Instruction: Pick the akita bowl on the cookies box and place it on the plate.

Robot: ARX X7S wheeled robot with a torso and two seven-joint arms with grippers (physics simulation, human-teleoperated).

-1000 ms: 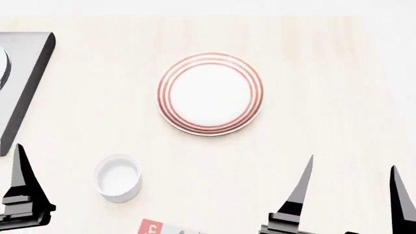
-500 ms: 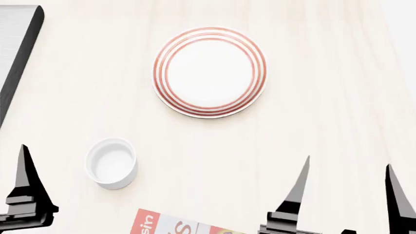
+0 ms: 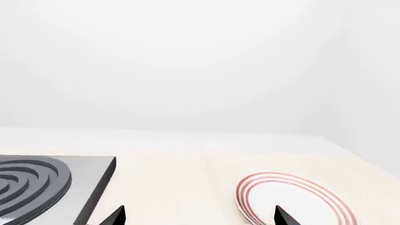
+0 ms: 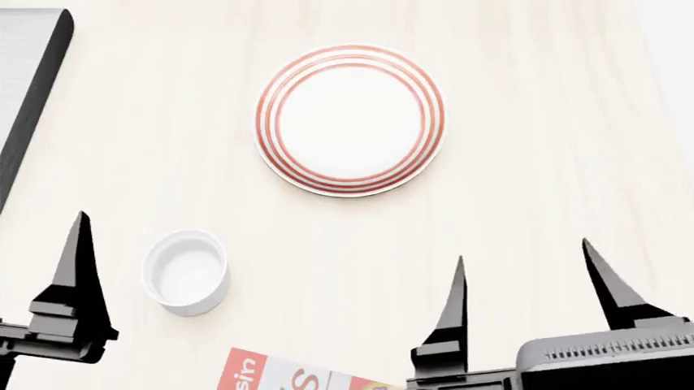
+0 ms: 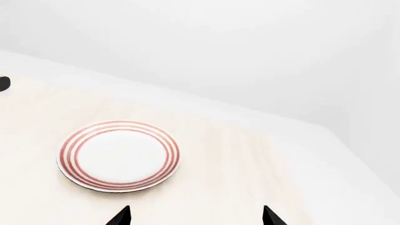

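The right hand (image 4: 522, 272), fingers wide and empty, has just moved forward over the tabletop (image 4: 542, 162), but the akita bowl is not in sight yet.

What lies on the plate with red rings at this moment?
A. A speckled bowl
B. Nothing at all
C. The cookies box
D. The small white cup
B. In the head view the plate shows a bare white middle, the small white cup stands apart on the table, and the cookies box only peeks in at the bottom edge.
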